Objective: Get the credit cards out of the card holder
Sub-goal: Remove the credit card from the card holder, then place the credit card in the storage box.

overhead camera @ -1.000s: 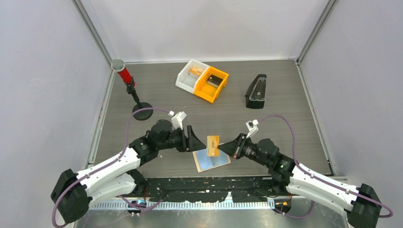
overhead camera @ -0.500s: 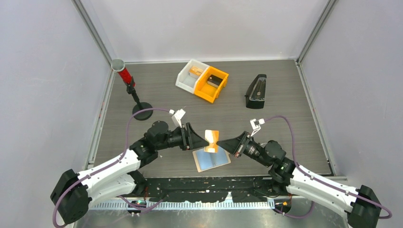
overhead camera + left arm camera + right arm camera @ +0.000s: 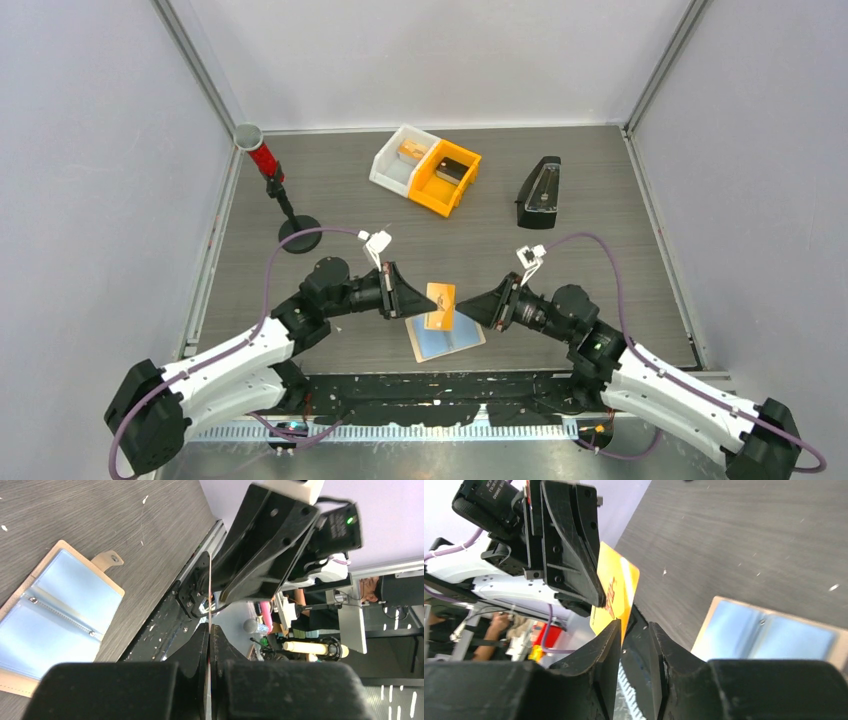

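From above, the left gripper (image 3: pixel 420 306) and the right gripper (image 3: pixel 462 311) point at each other over the near part of the table (image 3: pixel 600 220). An orange credit card (image 3: pixel 438 306) is up in the air between them. The left gripper's fingers are pressed shut on the card's left side. The right gripper's tips are at the card's right side. From here I cannot tell if they touch it. The card holder (image 3: pixel 450 340) lies open and flat on the table, right under the card, with its light blue inside facing up. At the back, a white bin (image 3: pixel 392 165) and an orange bin (image 3: pixel 440 190) sit side by side, touching. A black wedge-shaped case (image 3: pixel 540 192) stands to the right of them. A red tube on a black stand (image 3: pixel 272 172) is at the back left.

In the left wrist view, the two fingers (image 3: pixel 195 647) are pressed together on the card. The card shows only as a thin line (image 3: pixel 210 587) going up from them. The open card holder (image 3: pixel 60 610) lies on the table to the left, and its small tan tab (image 3: pixel 111 559) sticks out.

In the right wrist view, the right fingers (image 3: pixel 606 645) are a little apart. The card's (image 3: pixel 616 595) lower edge is right at the gap between them. The left gripper pinches the card's far side. The card holder (image 3: pixel 769 635) lies flat on the right.
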Motion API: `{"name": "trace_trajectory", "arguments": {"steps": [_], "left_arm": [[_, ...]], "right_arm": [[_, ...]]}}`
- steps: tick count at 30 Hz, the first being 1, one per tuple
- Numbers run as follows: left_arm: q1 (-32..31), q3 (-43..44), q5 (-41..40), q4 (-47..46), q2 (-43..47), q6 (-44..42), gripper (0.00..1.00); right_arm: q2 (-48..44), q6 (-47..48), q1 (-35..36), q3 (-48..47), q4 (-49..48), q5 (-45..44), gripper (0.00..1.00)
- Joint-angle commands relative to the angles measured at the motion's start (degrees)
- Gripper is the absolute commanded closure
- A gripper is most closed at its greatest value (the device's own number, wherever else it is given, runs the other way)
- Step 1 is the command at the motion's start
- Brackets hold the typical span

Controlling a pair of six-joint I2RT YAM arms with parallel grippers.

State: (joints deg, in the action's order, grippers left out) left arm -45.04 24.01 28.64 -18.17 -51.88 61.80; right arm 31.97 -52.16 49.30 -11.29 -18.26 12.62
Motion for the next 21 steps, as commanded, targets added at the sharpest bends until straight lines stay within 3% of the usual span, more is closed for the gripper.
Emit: {"name": "trace_trajectory", "arguments": {"steps": [1, 6, 10, 16, 21], "left_arm": [[-0.14, 1.1, 3.78, 3.99, 2.28, -6.47, 1.0], [-0.16, 3.77, 10.65, 9.67, 1.17, -11.48, 1.0], [-0.14, 4.46, 15.07, 10.64, 0.02, -12.9, 1.0], [-0.14, 4.64, 17.89, 10.53, -0.75, -13.7, 1.0], [-0.14, 4.68, 18.01, 10.61, -0.48, -14.4, 1.0]], "right_arm": [[-1.71, 14.58, -5.24, -10.88, 17.5, 7.17, 0.64], [4.45, 25.63, -8.41, -20.38, 28.78, 15.69, 0.61], [11.56, 30.71, -8.65, -26.5, 31.59, 22.03, 0.59], [21.94, 33.48, -8.62, -32.68, 30.48, 33.38, 0.6], [27.33, 32.45, -8.61, -32.59, 26.87, 39.61, 0.61]]}}
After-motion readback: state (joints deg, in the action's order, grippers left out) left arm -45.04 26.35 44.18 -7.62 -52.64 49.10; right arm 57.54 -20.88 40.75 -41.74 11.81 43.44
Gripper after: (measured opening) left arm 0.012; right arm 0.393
